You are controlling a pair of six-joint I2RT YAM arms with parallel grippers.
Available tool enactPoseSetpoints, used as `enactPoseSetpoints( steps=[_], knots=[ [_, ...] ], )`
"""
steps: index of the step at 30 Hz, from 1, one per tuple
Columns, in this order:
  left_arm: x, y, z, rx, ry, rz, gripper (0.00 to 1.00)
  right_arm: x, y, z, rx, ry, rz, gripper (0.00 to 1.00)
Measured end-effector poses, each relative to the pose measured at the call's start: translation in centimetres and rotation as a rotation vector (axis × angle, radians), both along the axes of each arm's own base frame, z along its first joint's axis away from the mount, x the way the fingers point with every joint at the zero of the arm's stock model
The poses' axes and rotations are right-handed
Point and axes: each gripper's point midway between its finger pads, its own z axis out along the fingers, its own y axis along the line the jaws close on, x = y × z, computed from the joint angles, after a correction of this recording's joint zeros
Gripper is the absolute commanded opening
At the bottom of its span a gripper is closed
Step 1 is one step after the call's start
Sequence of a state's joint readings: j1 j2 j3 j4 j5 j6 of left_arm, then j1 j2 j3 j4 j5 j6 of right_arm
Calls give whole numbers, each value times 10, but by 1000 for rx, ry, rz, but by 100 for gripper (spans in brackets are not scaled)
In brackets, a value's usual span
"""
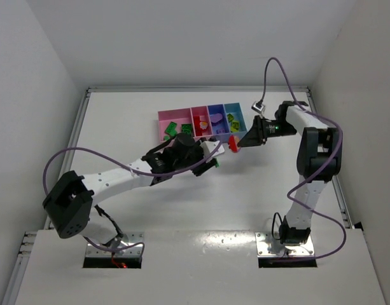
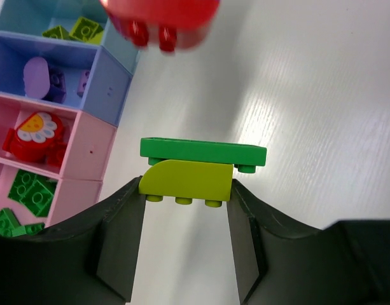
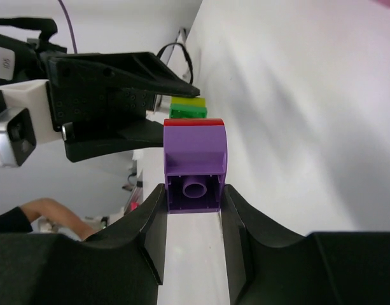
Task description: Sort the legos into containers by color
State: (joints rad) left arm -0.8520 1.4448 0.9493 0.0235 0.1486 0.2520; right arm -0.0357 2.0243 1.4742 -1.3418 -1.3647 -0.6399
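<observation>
The white table (image 1: 182, 203) is carrying a row of four bins (image 1: 170, 118) at its far side. Green, red, purple and yellow-green blocks (image 1: 171, 131) are lying in them, left to right. Just on the near side of the bins, the two arms are reaching toward each other. The left gripper (image 2: 185, 194) is clenching a yellow-green block (image 2: 187, 180) by both sides, with a green plate (image 2: 203, 152) stuck on it. The right gripper (image 3: 193, 202) is squeezing a purple block (image 3: 195, 166) with a red piece (image 3: 195, 122) on top. It is hovering just right of the left stack, apart from it.
</observation>
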Motion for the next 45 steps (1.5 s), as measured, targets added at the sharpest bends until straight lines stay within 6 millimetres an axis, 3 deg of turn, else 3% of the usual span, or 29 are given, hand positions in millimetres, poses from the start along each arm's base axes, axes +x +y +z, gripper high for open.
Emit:
enactPoseSetpoints(
  steps=[4, 9, 14, 19, 24, 30, 45],
  knots=[
    [-5, 6, -7, 12, 21, 8, 23, 8, -16, 0, -3, -13, -46, 1],
    [-17, 7, -19, 38, 95, -23, 35, 6, -17, -3, -24, -15, -37, 1],
    [-35, -2, -40, 80, 234, -98, 38, 3, -17, -5, -44, -16, -28, 1],
    [-51, -6, -69, 137, 375, -150, 36, -1, -19, -6, -68, -23, -19, 1],
    [-57, 3, -100, 193, 498, -119, 32, -9, -20, -5, -84, -27, -17, 1],
    [-46, 8, -101, 185, 502, -66, 30, -21, -24, -7, -100, -1, -21, 1],
    [-41, 7, -100, 178, 487, -48, 30, -24, -29, -12, -119, 5, -25, 1]
  ],
)
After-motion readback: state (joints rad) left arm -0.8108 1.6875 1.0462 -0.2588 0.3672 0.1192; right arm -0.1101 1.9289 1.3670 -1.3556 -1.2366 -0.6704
